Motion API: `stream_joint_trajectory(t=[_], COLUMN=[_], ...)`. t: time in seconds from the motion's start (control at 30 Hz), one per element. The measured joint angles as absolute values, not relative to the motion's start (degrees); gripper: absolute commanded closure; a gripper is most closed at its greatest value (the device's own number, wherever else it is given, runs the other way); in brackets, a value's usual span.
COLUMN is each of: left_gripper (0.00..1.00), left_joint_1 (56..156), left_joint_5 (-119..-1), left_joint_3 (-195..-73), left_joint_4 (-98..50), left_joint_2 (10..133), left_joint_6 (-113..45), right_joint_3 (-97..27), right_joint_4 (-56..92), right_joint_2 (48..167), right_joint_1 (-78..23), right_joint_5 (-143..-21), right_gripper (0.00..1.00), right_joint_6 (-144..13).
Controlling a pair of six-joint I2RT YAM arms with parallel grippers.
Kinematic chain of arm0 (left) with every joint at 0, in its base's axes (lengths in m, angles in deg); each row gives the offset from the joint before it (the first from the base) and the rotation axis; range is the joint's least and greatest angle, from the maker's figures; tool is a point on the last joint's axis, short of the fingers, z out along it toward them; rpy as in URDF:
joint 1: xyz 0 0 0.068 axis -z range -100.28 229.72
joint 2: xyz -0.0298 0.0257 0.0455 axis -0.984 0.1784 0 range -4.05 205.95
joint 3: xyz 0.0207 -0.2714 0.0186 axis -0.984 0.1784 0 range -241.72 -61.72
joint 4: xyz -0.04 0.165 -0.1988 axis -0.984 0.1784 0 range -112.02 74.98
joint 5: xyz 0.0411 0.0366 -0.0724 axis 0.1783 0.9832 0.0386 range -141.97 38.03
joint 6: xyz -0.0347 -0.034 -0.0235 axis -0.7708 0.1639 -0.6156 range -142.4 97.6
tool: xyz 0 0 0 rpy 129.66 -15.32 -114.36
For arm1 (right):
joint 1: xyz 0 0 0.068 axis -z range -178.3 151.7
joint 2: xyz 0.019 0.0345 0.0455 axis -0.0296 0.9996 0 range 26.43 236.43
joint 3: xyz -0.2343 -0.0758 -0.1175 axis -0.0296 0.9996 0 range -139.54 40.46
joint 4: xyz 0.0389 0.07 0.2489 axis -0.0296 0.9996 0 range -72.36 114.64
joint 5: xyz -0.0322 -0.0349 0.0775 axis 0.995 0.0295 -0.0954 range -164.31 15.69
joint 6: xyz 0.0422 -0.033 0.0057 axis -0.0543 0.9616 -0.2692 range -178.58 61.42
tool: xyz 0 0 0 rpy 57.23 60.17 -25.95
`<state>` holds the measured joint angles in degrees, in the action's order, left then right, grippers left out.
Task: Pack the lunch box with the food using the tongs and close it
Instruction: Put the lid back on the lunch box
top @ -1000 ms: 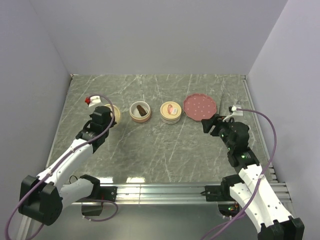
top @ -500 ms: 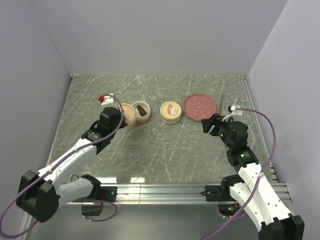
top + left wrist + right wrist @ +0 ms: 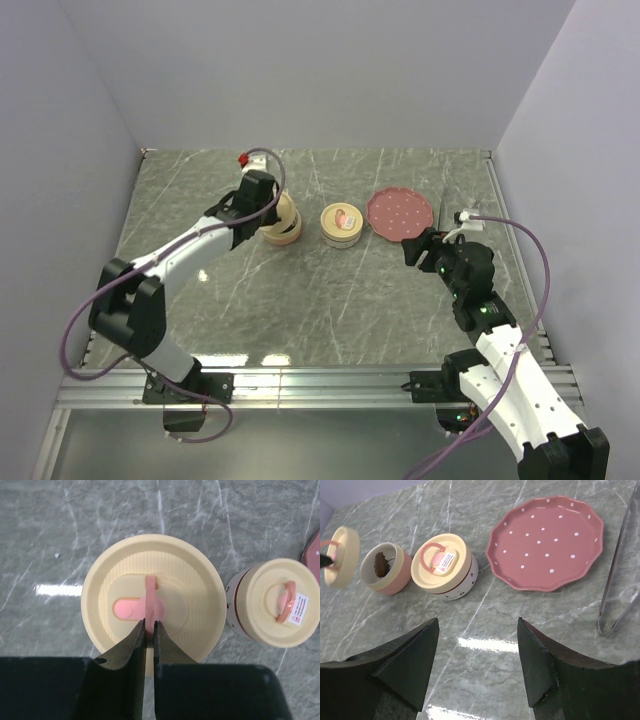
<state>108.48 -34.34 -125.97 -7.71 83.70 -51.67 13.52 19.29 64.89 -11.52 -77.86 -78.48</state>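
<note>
My left gripper (image 3: 150, 622) is shut on the pink handle of a round cream lid (image 3: 152, 580). It holds the lid in the air, tilted, right beside the open pink bowl (image 3: 387, 572) of the lunch box. In the top view the lid (image 3: 284, 213) covers most of that bowl. A dark brown piece of food (image 3: 382, 564) lies inside the bowl. A second lunch box bowl (image 3: 447, 567) stands shut under its own cream lid. The thin metal tongs (image 3: 619, 565) lie on the table right of the pink plate (image 3: 547, 542). My right gripper (image 3: 477, 622) hovers open and empty, near the plate.
The pink dotted plate (image 3: 400, 213) carries nothing. Grey walls enclose the marble table on the left, back and right. A metal rail (image 3: 330, 385) runs along the near edge.
The left arm has swung right from the table's left side, carrying the cream lid over to the open bowl. The right arm has not moved.
</note>
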Motion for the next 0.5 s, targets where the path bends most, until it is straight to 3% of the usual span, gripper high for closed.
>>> stream_joint_trajectory(t=[0.23, 0.5], left_gripper=[1.00, 1.00], left_joint_1=[108.48, 108.48], left_joint_5=[-35.13, -35.70], left_joint_3=[-136.55, -137.45], left_joint_4=[-2.14, 2.69], left_joint_2=[93.10, 94.87], left_joint_6=[-49.95, -49.16], right_joint_3=[13.52, 13.52], right_joint_4=[19.31, 19.26], right_joint_2=[64.45, 64.12], right_joint_1=[-11.58, -11.60], right_joint_5=[-77.69, -77.34], right_gripper=[0.29, 0.29], right_joint_6=[-78.48, -78.46])
